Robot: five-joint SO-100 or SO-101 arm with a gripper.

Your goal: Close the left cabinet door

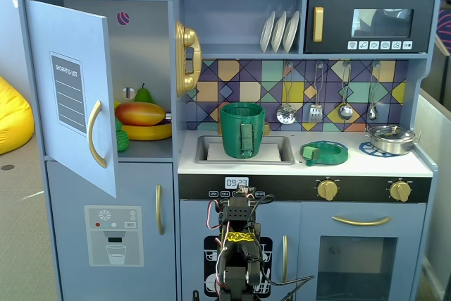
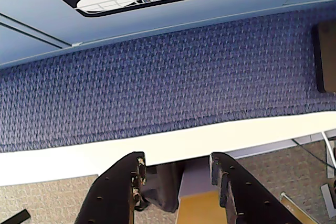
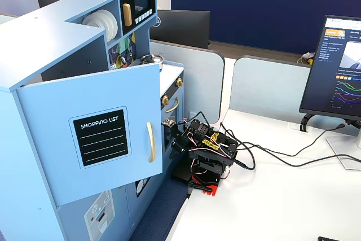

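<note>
Up at the top left of the toy kitchen, as a fixed view shows it, the left cabinet door stands swung wide open, its hinge edge on the cabinet's outer side and its free edge jutting toward you. Toy fruit sits well inside that cabinet, clear of the door's swing by my judgement. Your arm is folded low on the worktop, well below and to the right of the door. You will need to raise it high, come round the outer face near the gold handle, and push steadily on the free edge, not the hinge side. Your claw is released, with nothing between its parted fingers, pointing down at the blue mat; closing it first would give a firmer pushing tip.
</note>
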